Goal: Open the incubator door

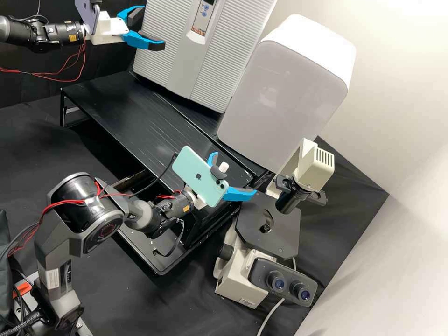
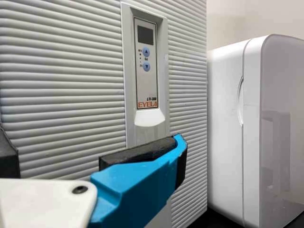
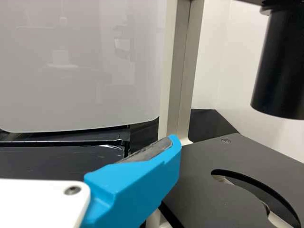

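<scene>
The grey incubator [image 1: 163, 56] stands on the black counter [image 1: 126, 107], its ribbed door [image 2: 61, 80] closed. The left gripper [image 1: 150, 29] is before it, fingers spread, grasping nothing. Beside the incubator is a white cabinet [image 1: 284, 93]; the right gripper [image 1: 235, 175] (also empty, fingers apart) hangs near the microscope [image 1: 240, 280].

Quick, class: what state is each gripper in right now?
White, blue-fingered left gripper: open, holding nothing.
White, blue-fingered right gripper: open, holding nothing.
</scene>
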You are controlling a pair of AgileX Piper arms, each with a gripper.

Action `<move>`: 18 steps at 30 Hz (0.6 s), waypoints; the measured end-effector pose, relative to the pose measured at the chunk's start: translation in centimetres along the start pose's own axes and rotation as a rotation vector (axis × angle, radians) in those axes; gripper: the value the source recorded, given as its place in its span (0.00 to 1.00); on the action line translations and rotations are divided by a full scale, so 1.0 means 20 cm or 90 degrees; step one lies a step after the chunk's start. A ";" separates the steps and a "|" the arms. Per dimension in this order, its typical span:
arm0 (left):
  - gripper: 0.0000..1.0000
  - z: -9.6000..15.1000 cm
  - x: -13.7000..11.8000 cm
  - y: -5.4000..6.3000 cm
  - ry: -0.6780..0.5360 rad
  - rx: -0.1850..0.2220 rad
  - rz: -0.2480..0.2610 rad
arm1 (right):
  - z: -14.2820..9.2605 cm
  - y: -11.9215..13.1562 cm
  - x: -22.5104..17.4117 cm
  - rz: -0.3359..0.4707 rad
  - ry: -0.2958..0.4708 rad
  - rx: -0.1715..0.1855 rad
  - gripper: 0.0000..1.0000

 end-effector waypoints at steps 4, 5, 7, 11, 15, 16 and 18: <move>1.00 -0.02 0.00 0.00 0.006 0.002 0.001 | 0.00 0.00 0.00 0.000 0.000 0.000 1.00; 1.00 -0.02 -0.01 0.01 0.007 0.003 0.002 | 0.00 0.00 0.00 0.000 0.000 0.000 1.00; 1.00 -0.02 0.00 0.00 0.009 0.002 0.001 | 0.00 0.00 0.00 0.000 0.000 0.000 1.00; 1.00 -0.03 0.00 -0.01 0.010 0.010 -0.003 | 0.00 0.00 0.00 0.000 0.000 0.000 1.00; 1.00 -0.03 0.00 -0.01 0.010 0.010 -0.004 | 0.00 0.00 0.00 0.000 0.000 0.000 1.00; 1.00 -0.03 0.00 -0.01 0.010 0.010 -0.004 | 0.00 0.00 0.00 0.000 0.000 0.000 1.00; 0.00 -0.03 0.00 -0.01 0.010 0.010 -0.004 | 0.00 0.00 0.00 0.000 0.000 0.000 1.00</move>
